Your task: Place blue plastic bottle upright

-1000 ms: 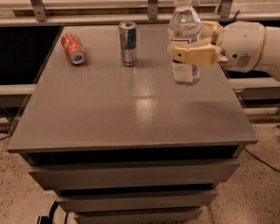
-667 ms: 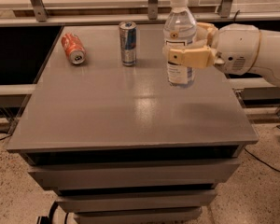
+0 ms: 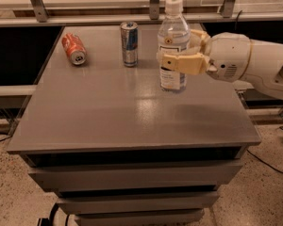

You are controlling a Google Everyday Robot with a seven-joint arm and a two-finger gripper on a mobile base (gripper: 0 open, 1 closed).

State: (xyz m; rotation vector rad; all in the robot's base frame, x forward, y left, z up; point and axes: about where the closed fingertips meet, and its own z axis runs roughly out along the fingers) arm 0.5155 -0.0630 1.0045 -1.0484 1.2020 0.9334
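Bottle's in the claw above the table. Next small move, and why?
Probably ease the claw straight down a touch. It is shut on the blue plastic bottle, which is upright, cap on top, at the right side of the table. Its base is still above the top, not touching it. Seating it first should make letting go safe.

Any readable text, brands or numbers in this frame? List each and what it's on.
None legible.
blue plastic bottle label, held in the gripper at right rear of the table: blurred.
slim blue-and-silver can: markings blurred.
red-orange can: markings blurred.
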